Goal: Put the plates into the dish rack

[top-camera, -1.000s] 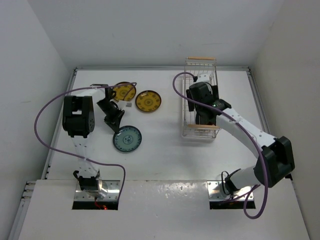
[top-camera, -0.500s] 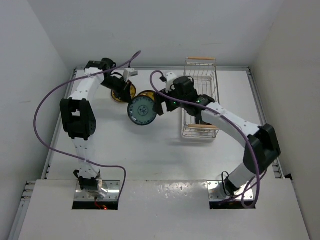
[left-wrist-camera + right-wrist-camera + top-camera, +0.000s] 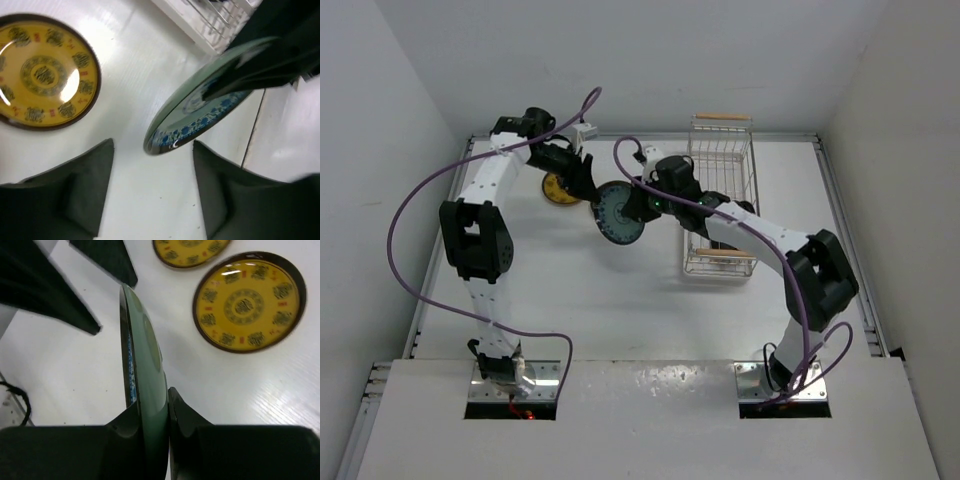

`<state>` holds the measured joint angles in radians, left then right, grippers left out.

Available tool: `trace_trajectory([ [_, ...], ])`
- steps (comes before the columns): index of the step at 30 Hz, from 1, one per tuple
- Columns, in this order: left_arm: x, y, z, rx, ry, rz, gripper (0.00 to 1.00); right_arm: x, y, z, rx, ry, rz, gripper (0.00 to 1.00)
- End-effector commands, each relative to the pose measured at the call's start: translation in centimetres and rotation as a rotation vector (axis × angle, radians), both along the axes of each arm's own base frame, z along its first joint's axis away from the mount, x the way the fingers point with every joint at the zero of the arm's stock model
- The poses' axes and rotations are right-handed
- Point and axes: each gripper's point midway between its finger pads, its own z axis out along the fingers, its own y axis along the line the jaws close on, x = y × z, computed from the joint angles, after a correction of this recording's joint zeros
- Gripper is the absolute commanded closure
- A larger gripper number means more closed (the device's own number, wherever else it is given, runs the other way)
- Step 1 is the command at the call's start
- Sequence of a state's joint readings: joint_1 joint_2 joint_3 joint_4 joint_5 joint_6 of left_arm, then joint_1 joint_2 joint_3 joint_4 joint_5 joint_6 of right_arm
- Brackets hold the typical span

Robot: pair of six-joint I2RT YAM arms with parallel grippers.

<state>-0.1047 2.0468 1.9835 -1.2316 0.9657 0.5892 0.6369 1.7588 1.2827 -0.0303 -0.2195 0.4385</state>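
Teal plate (image 3: pixel 145 350) on edge, pinched in right pincer (image 3: pixel 155 407), left pincer (image 3: pixel 152 160) spread just short of its rim, yellow plate (image 3: pixel 45 80) flat beyond, white table (image 3: pixel 620 310), white walls (image 3: pixel 620 60)

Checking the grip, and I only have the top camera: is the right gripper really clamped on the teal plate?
Observer: Yes. The right wrist camera shows the right gripper pinching both faces of the teal plate, held on edge.
Operator: Is the left gripper open?
Observer: Yes. Its wrist camera shows the left gripper with fingers spread, the plate's rim in the gap.
Operator: I see one yellow plate. Any other?
Observer: Two lie flat: a whole yellow plate and a second yellow plate cut by the frame's top.
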Motion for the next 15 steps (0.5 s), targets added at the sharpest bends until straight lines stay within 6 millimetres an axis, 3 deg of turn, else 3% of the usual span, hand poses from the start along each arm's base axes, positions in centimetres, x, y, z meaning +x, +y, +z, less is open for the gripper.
trace_trajectory([
  [1,1.9,0.8,0.9,0.056,-0.023,0.121,0.27,2.1,-1.6,5.2,0.08,-0.142,-0.157,1.0],
  [2,2.6,1.1,0.3,0.083,-0.019,0.154,0.14,3.1,-3.3,5.7,0.045,-0.179,-0.258,1.0],
  [3,3.5,1.8,-0.1,0.102,-0.011,0.217,0.14,3.1,-4.1,6.5,0.027,-0.193,-0.297,1.0],
  [4,4.4,2.9,-0.7,0.166,-0.023,0.271,0.12,3.9,-5.9,6.5,-0.032,-0.219,-0.397,1.0],
  [7,6.7,5.9,-1.7,0.307,-0.052,0.442,0.12,3.6,-11.9,8.4,-0.189,-0.303,-0.647,1.0],
  [8,7.0,6.7,-2.2,0.348,-0.052,0.482,0.12,3.4,-13.7,8.7,-0.264,-0.34,-0.718,1.0],
  [9,7.3,7.4,-2.9,0.383,-0.04,0.51,0.11,2.9,-15.8,10.5,-0.28,-0.386,-0.806,1.0],
  [11,7.6,8.6,-3.6,0.444,-0.046,0.559,0.11,2.1,-17.9,10.0,-0.359,-0.402,-0.868,1.0],
  [12,7.4,8.7,-4.0,0.455,-0.038,0.561,0.11,1.6,-19.7,10.1,-0.43,-0.422,-0.929,1.0],
  [15,7.1,8.7,-5.0,0.463,-0.007,0.562,0.11,0.3,-22.4,10.0,-0.501,-0.413,-0.991,1.0],
])
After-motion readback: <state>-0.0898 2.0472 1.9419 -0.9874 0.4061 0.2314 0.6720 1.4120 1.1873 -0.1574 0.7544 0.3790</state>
